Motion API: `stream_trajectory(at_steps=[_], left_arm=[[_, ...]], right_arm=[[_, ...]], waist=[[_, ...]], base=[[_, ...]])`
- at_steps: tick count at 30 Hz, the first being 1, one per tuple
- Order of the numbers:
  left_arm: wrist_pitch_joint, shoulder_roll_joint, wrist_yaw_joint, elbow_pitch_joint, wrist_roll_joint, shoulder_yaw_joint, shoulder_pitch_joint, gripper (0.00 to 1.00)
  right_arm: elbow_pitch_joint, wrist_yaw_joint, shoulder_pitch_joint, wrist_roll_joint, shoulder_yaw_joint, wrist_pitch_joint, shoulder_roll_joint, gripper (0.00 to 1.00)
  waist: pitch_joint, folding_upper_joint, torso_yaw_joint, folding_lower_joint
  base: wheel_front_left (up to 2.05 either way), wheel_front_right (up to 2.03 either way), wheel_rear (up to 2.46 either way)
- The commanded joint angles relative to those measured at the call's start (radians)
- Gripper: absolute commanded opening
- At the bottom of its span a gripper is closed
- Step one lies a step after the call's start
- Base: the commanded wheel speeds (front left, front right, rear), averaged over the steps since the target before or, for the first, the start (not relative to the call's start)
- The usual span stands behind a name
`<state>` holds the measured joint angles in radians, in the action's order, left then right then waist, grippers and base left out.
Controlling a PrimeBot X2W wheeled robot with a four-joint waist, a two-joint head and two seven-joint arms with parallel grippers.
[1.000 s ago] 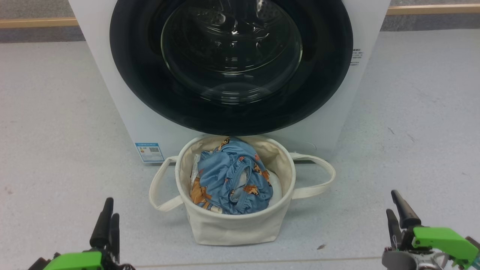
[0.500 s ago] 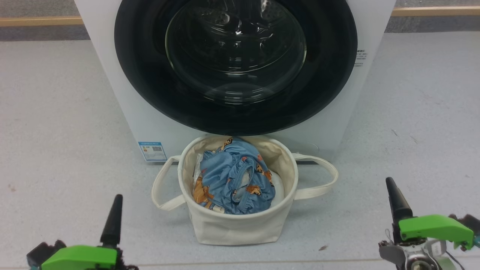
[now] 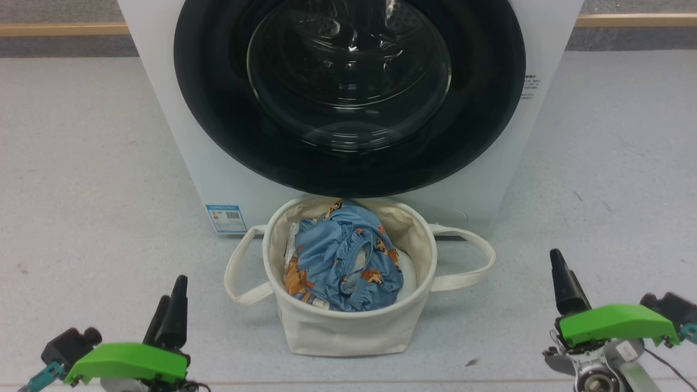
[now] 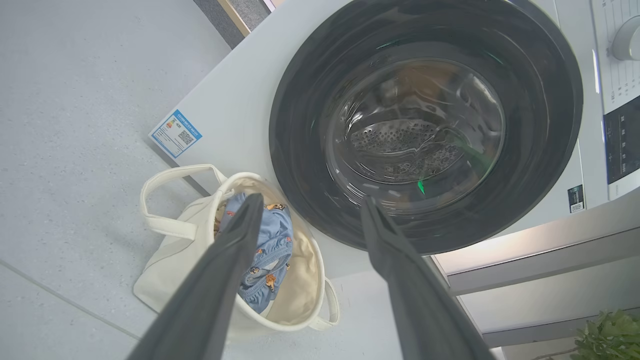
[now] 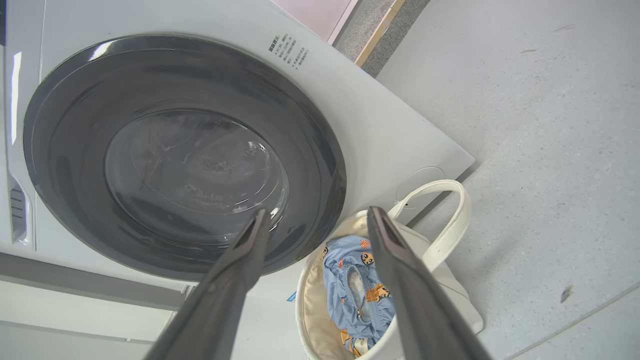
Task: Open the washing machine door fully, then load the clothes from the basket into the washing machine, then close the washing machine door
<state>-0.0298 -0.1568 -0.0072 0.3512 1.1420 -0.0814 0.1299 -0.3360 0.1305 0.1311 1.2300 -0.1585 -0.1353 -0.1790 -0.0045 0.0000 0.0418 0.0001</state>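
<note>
2 pincers: left gripper (image 4: 311, 199) and right gripper (image 5: 317, 211) both spread wide, holding nothing. Glossy black washing machine door (image 3: 348, 98) sits shut at top centre, basket (image 3: 348, 332) of blue clothes (image 3: 343, 261) right below.

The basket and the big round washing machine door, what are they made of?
The basket looks like cream canvas cloth: soft creased walls and floppy loop handles. The washing machine door looks like glossy black plastic, probably, around a clear glass bowl: it mirrors light, and the drum shows through.
</note>
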Motion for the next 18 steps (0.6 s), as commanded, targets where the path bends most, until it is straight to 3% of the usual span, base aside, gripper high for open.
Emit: stream_trajectory(at_steps=[1,18], left_arm=[[-0.015,-0.027,0.006,-0.038,-0.043,0.014,0.057,1.0],[-0.071,-0.051,0.01,-0.005,-0.245,0.01,0.089,1.0]], right_arm=[[0.032,0.0,0.065,-0.044,-0.011,-0.014,-0.021,1.0],[0.024,0.0,0.103,-0.26,-0.051,-0.043,-0.033,1.0]], waist=[[-0.001,0.0,0.001,0.0],[-0.011,0.0,0.017,0.0]], base=[[0.0,0.0,0.0],[0.0,0.0,0.0]])
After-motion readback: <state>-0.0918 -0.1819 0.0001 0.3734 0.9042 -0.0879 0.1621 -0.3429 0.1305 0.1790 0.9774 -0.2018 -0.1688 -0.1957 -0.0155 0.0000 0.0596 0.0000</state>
